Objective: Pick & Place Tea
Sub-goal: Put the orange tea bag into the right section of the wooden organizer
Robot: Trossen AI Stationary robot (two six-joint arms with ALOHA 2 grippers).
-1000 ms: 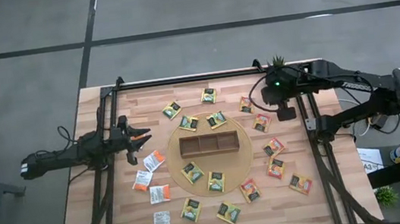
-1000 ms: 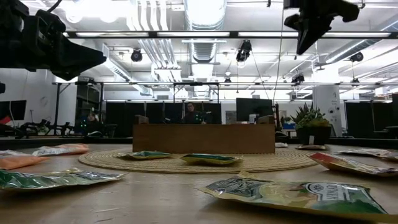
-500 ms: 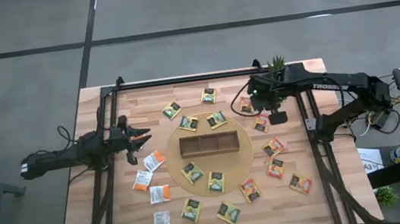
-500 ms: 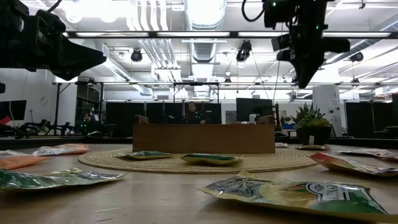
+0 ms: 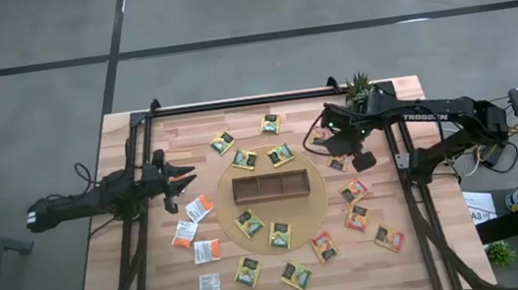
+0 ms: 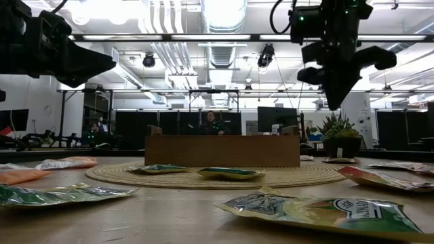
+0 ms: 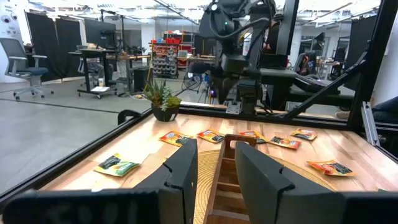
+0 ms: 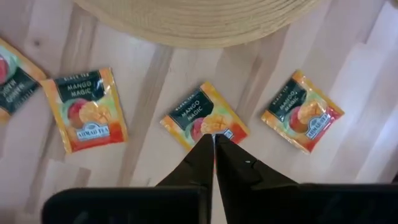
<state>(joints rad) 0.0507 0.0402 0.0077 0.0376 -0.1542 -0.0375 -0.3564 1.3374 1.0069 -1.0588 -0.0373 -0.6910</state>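
Directly below right fingers (image 8: 214, 146): tea sachet (image 8: 204, 119).

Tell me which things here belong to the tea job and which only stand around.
Job: tea sachets; tray; right gripper, above an orange sachet; left gripper, waiting at the left edge.
Around: round mat; potted plant.

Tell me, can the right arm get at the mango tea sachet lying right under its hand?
Probably yes. The right hand hangs above the orange sachet, its fingers together, and nothing lies over the sachet; the neighbouring sachets lie apart from it. The fingers would have to open first.
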